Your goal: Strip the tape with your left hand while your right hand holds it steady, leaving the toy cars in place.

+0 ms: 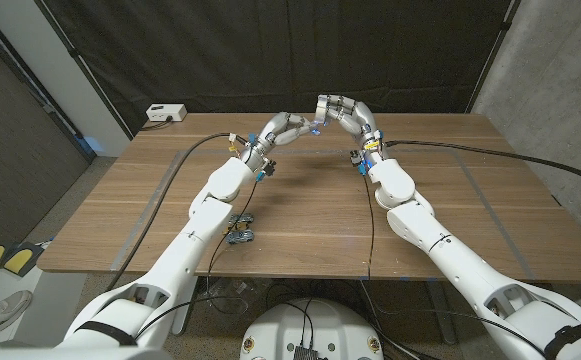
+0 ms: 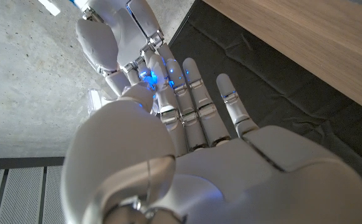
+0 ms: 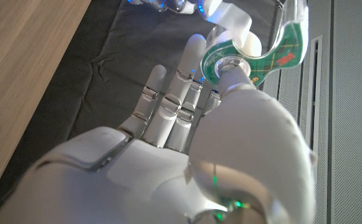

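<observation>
raised above the far middle of the wooden table (image 1: 450, 190); tape dispenser (image 3: 265, 53) pinched in right hand (image 3: 187, 149), green roll at its fingertips; left hand (image 2: 187, 124) meeting it fingertip to fingertip, grip unclear; toy cars (image 1: 240, 228) near the front edge, close together.

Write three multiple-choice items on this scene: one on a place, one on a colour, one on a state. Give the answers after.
1. Where do the small toy cars lie?
A. on the wooden table by the left arm
B. at the far right corner
C. on the floor

2. What colour is the plaid tape dispenser?
A. blue
B. green
C. yellow

3. What is the right hand doing?
A. resting on the table
B. holding the dispenser raised
C. touching the cars

Answers: A, the head view shows them beside the left forearm; B, the right wrist view shows green; B, its fingers grip it above the table, opposite the left hand.
</observation>
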Available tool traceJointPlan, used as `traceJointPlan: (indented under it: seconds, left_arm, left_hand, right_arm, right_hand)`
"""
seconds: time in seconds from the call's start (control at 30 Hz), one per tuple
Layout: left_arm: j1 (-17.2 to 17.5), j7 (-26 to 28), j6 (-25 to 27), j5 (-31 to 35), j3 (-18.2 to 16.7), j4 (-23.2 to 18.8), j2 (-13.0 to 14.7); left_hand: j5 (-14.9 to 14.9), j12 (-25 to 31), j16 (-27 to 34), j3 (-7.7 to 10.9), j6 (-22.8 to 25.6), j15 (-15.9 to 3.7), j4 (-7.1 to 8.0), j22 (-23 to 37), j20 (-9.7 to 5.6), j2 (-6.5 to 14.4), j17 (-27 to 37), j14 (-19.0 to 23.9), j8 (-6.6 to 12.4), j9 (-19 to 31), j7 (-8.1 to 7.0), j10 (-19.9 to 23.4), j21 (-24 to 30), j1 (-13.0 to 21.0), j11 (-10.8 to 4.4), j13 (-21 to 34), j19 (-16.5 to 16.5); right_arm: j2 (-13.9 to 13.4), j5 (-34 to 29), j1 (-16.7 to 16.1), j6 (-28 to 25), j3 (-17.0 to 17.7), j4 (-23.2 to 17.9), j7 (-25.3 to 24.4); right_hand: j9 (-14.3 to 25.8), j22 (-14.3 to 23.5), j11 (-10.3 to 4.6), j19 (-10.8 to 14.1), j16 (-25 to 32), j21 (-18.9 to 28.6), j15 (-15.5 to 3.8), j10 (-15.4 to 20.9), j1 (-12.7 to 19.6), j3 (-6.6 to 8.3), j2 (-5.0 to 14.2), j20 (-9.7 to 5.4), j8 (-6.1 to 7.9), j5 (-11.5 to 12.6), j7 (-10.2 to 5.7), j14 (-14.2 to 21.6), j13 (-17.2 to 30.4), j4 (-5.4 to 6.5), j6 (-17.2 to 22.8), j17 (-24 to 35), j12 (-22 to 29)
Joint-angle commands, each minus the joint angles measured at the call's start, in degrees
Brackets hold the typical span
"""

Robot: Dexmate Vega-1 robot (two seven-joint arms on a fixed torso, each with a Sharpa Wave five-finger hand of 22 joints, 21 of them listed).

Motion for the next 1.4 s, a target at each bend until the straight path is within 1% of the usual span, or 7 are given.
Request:
traceJointPlan:
  seconds: [0.03, 0.27, 0.47, 0.6, 0.73, 0.97, 1.4]
  left_arm:
    - [-2.69, -2.7, -0.55, -4.12, 3.86, 1.99, 2.84]
    - [-3.43, -5.82, -0.39, -6.99, 3.88, 3.83, 2.65]
    - [-3.99, -8.07, -0.95, -7.77, 3.94, 4.63, 2.86]
    - [-4.13, -8.83, -1.12, -8.06, 3.77, 4.89, 2.94]
    - [-4.22, -9.18, -1.42, -7.98, 3.67, 5.04, 3.03]
    - [-4.33, -10.18, -1.94, -8.26, 3.73, 5.06, 3.37]
    - [-4.24, -12.06, -1.91, -8.51, 4.27, 3.99, 4.91]
  left_hand:
    - [0.34, 0.38, 0.17, 0.33, 0.32, -7.22, -0.19, -0.13, -0.81, -0.1, 0.5, 0.44, 0.39, 0.4, 0.53, 2.27, 0.34, 0.23, -1.65, 0.37, 0.04]
    - [0.03, 0.15, 0.45, 0.33, 0.46, -7.18, -0.24, -0.33, -1.27, -0.22, 0.8, 0.9, 0.57, 0.76, 0.74, 2.74, 0.57, 0.21, -1.57, 0.39, -0.01]
    - [-0.19, -0.05, 0.48, 0.42, 0.53, -7.03, -0.23, -0.45, -1.42, -0.14, 0.99, 0.87, 0.69, 1.04, 0.85, 2.87, 0.7, 0.2, -1.25, 0.47, -0.22]
    - [-0.32, -0.15, 0.46, 0.48, 0.6, -7.02, -0.21, -0.53, -1.6, -0.13, 1.06, 0.9, 0.77, 1.22, 0.79, 3.06, 0.8, 0.15, -1.29, 0.52, -0.34]
    - [-0.44, -0.33, 0.51, 0.53, 0.36, -6.85, -0.24, -0.6, -1.57, -0.11, 1.2, 0.91, 0.73, 1.39, 0.95, 2.98, 0.91, 0.17, -1.38, 0.6, -0.41]
    - [-0.6, -0.61, 0.46, 0.69, 0.57, -6.75, -0.32, -0.73, -1.51, -0.11, 1.38, 0.78, 0.9, 1.72, 1.48, 2.87, 1.14, 0.22, -0.89, 0.84, -0.54]
    - [-0.73, -0.88, 0.56, 0.9, 0.71, -6.59, -0.42, -0.92, -1.44, -0.13, 1.78, 0.76, 1.08, 2.27, 1.64, 3.09, 1.49, 0.26, -0.59, 1.43, -0.88]
  right_arm:
    - [3.92, -3.12, 0.2, 5.23, 0.93, 3.99, -4.56]
    - [6.26, -15.54, 0.85, 6.79, 0.73, 6.53, -18.02]
    - [7.37, -20.92, 2.16, 7.67, -0.05, 9.01, -25.12]
    - [7.73, -19.44, 2.67, 8.85, -0.46, 10.03, -25.27]
    - [8.47, -15.33, 3.07, 11.83, -0.64, 11.67, -23.15]
    - [9.17, -11.29, 3.11, 14.08, -0.58, 12.43, -20.64]
    - [10.26, -11.82, 2.86, 14.82, 0.16, 12.64, -22.21]
  right_hand:
    - [6.53, 0.02, -3.93, 0.64, 0.15, 0.08, -2.15, 9.61, 0.62, 0.35, -0.1, -5.19, 0.11, 0.42, 0.85, 0.09, 11.44, 0.03, 4.7, 0.3, 1.54]
    - [6.44, -0.04, -4.09, 0.19, -0.25, -0.34, -2.17, 9.8, 0.6, 0.37, -0.24, -5.77, 0.2, 0.46, 0.25, -0.3, 10.84, 0.09, 5.44, 0.42, 0.89]
    - [6.36, -0.03, -4.53, -0.02, -0.58, -0.51, -2.18, 9.71, 0.5, 0.34, -0.28, -6.15, 0.09, 0.5, -0.02, -0.5, 10.73, 0.19, 5.52, 0.38, 0.58]
    - [6.32, -0.03, -4.6, -0.07, -0.63, -0.59, -2.18, 9.7, 0.49, 0.31, -0.35, -6.26, 0.09, 0.54, -0.15, -0.49, 10.73, 0.19, 5.66, 0.45, 0.5]
    - [6.27, -0.04, -4.51, -0.04, -0.8, -0.66, -2.19, 9.92, 0.55, 0.31, -0.43, -6.36, 0.0, 0.61, -0.02, -0.51, 10.59, 0.17, 5.68, 0.46, 0.35]
    - [6.21, -0.03, -4.35, 0.04, -0.86, -0.73, -2.18, 9.96, 0.6, 0.32, -0.45, -6.43, -0.04, 0.7, 0.26, -0.38, 10.68, 0.18, 5.86, 0.61, 0.27]
    - [6.08, -0.05, -4.32, 0.15, -1.07, -0.95, -2.18, 10.25, 0.68, 0.31, -0.52, -6.53, -0.25, 0.86, 0.43, -0.06, 10.8, 0.23, 5.98, 0.78, 0.08]
